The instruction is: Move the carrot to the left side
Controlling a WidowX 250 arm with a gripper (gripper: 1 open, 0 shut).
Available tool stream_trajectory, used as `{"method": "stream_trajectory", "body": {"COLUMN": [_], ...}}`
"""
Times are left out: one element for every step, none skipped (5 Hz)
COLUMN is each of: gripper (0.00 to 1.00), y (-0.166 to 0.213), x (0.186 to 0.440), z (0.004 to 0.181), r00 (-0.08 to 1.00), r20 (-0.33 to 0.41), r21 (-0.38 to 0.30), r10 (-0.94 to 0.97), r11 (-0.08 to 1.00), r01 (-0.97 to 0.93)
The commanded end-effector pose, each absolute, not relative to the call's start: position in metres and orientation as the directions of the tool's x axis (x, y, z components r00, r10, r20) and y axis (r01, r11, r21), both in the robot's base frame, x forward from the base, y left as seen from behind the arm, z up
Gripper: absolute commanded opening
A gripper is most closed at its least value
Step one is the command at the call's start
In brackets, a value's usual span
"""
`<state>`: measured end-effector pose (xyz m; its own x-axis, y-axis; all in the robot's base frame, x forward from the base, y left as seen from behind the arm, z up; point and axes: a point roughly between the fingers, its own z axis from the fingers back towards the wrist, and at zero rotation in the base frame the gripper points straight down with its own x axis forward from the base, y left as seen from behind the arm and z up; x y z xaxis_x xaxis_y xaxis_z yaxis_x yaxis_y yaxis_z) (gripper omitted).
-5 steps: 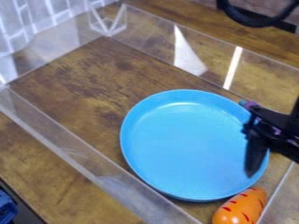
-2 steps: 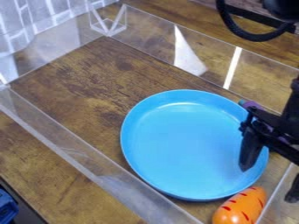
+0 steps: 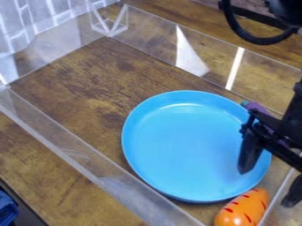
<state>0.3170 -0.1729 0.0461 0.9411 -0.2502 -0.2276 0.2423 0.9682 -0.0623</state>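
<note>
Carrot [image 3: 243, 210] lies ungrasped just below the wide-open gripper [image 3: 269, 172], beside the blue plate [image 3: 177, 141], whole move left.

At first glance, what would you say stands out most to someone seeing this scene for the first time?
The bright blue plate draws the eye first, lying empty on the wooden table right of centre. Next comes the orange striped carrot at the bottom right edge, just off the plate's near rim. The black tool hangs open at the right, above the carrot and over the plate's right rim.
</note>
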Motion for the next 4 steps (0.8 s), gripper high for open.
{"method": "stream_trajectory", "body": {"gripper": [1.0,1.0,1.0,1.0], "y": [-0.178,-0.175,-0.174,-0.174], "x": [0.325,0.328,0.335,0.343], "z": [0.057,0.052,0.048,0.044], "r00": [0.953,0.961,0.97,0.977], "r20": [-0.186,-0.19,-0.192,-0.188], "r21": [-0.081,-0.086,-0.092,-0.101], "r10": [-0.238,-0.199,-0.15,-0.099], "r11": [0.971,0.979,0.987,0.992], "r01": [0.227,0.186,0.134,0.082]}}
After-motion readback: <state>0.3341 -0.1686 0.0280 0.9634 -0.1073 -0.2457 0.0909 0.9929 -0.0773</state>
